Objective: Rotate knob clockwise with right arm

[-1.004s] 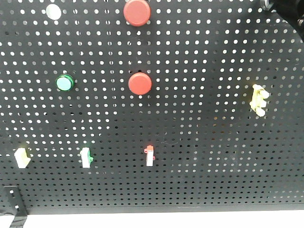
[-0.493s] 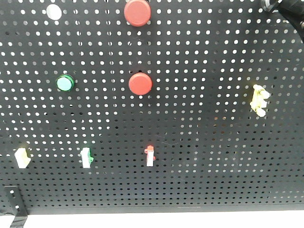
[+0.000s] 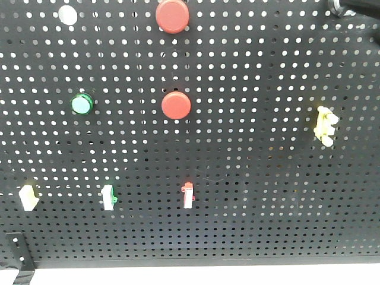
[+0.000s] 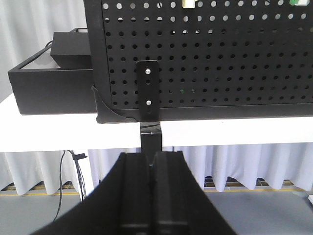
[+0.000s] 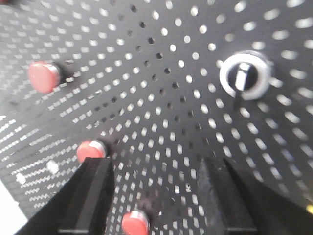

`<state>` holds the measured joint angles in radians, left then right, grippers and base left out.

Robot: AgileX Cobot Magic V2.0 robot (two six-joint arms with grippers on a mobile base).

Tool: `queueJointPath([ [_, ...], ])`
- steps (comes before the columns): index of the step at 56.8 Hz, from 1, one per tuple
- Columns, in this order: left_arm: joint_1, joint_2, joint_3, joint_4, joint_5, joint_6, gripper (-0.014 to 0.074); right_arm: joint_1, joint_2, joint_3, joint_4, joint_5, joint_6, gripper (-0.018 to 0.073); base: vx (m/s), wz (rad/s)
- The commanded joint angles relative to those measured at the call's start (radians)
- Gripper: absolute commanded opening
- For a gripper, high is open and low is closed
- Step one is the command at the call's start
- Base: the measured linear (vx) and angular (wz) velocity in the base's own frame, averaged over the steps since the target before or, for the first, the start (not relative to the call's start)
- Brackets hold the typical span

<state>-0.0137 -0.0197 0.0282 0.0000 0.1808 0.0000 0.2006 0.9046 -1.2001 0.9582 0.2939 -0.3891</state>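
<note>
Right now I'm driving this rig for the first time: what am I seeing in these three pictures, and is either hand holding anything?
You are looking at a black pegboard studded with controls. The front view shows two red buttons, a green one and a yellow switch. The left wrist view looks from below the board's edge; the left hand is shut and empty. The right wrist view faces the board: the right hand is open, holding nothing, with the knob above and to its right, untouched.
</note>
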Motion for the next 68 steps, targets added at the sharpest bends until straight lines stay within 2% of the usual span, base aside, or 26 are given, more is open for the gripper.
queueJointPath([
  [1, -0.003, -0.009, 0.026, -0.007, -0.081, 0.0, -0.0006, -0.004, -0.051, 0.013, 0.013, -0.066, -0.013, 0.0438, 0.0, 0.0],
  [29, -0.003, -0.009, 0.026, -0.007, -0.081, 0.0, -0.0006, -0.004, -0.15, 0.046, 0.012, -0.064, -0.013, 0.0438, 0.0, 0.0],
  [38, -0.003, -0.009, 0.026, -0.007, -0.081, 0.0, -0.0006, -0.003, -0.15, 0.046, -0.028, -0.152, -0.035, 0.0438, 0.0, 0.0],
  [40, -0.003, -0.009, 0.026, -0.007, -0.081, 0.0, -0.0006, -0.004, -0.152, 0.046, -0.065, -0.162, -0.055, 0.0438, 0.0, 0.0],
  [43, -0.003, -0.009, 0.026, -0.007, -0.081, 0.0, -0.0006, -0.004, -0.169, 0.046, -0.173, -0.163, -0.087, 0.0431, 0.0, 0.0],
  [46, -0.003, -0.009, 0.026, -0.007, -0.081, 0.0, -0.0006, -0.004, -0.195, 0.046, -0.329, -0.127, -0.096, 0.0412, 0.0, 0.0],
  [52, -0.003, -0.009, 0.026, -0.007, -0.081, 0.0, -0.0006, -0.006, -0.282, 0.086, -0.625, -0.068, -0.058, 0.0342, 0.0, 0.0],
  [56, -0.003, -0.009, 0.026, -0.007, -0.081, 0.0, -0.0006, -0.033, -0.355, 0.157, -0.762, -0.067, -0.022, 0.0275, 0.0, 0.0],
  [62, -0.003, -0.009, 0.026, -0.007, -0.081, 0.0, -0.0006, -0.117, -0.488, 0.313, -0.867, -0.074, 0.028, 0.0152, 0.0, 0.0],
  [68, -0.003, -0.009, 0.026, -0.007, -0.081, 0.0, -0.0006, -0.199, -0.638, 0.486, -0.874, -0.075, 0.06, 0.0014, 0.0, 0.0],
])
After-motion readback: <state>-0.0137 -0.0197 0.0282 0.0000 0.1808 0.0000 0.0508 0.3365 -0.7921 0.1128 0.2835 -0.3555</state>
